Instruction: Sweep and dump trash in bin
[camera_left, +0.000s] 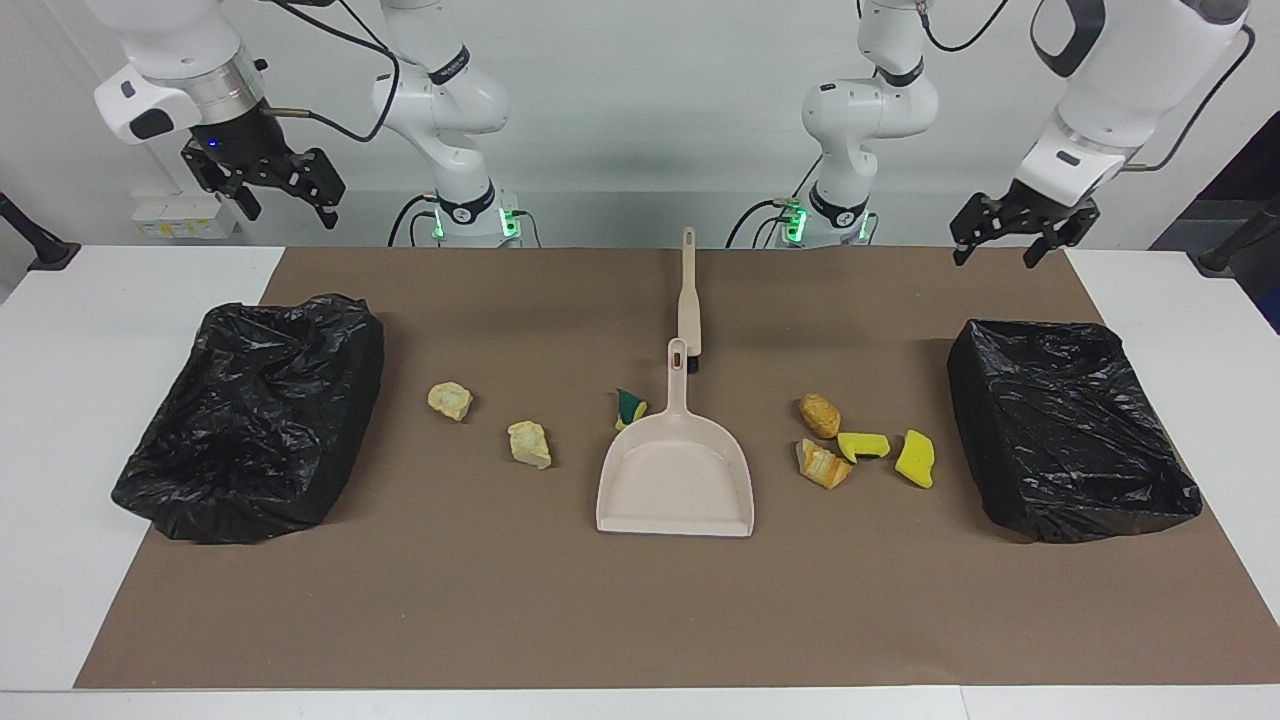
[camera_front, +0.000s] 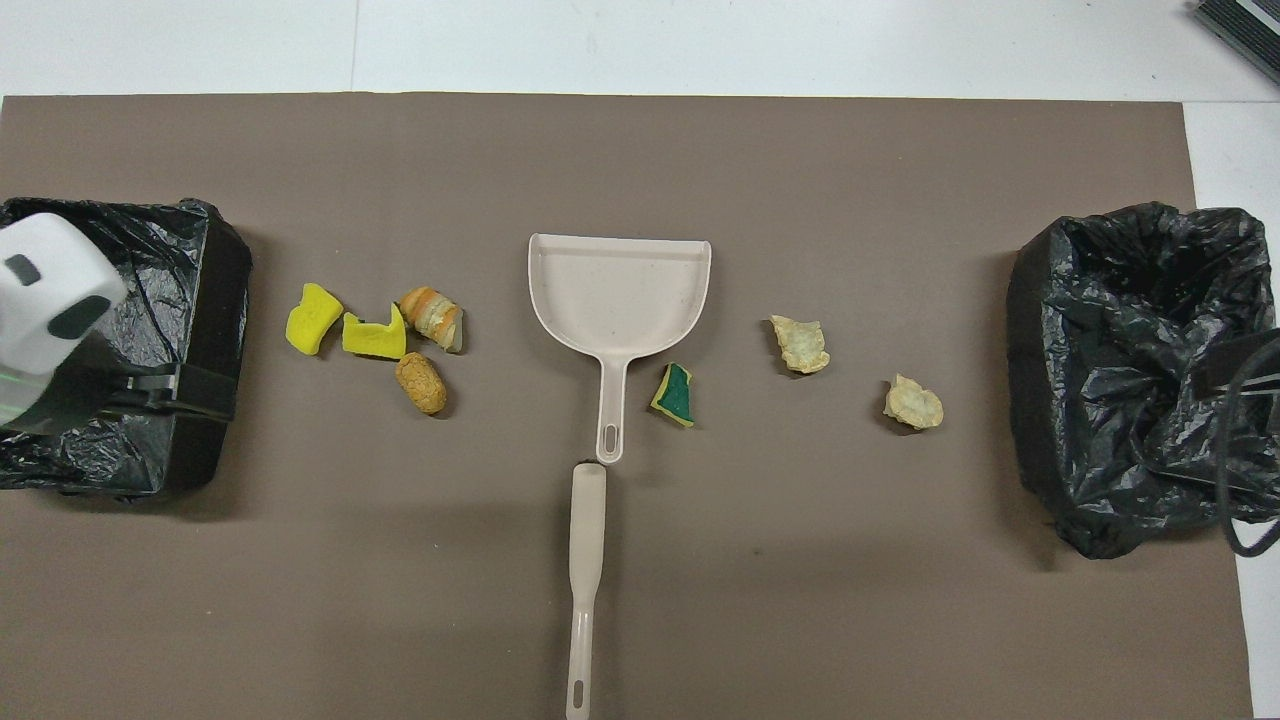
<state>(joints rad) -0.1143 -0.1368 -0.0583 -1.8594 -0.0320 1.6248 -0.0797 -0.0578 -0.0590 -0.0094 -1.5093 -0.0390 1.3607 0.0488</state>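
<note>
Landmark: dustpan (camera_left: 676, 476), mid-mat, pan bare, brush (camera_left: 688, 295) at its handle tip, nearer the robots. Toward the right arm's end: right gripper (camera_left: 282, 195) raised, fingers spread, holding nothing; black-lined bin (camera_left: 255, 415), contents not discernible. Trash (camera_left: 529, 443) lies on the mat both sides of the dustpan. Toward the left arm's end: second lined bin (camera_left: 1070, 430), nothing seen inside; left gripper (camera_left: 1000, 240) raised, fingers spread, holding nothing.
</note>
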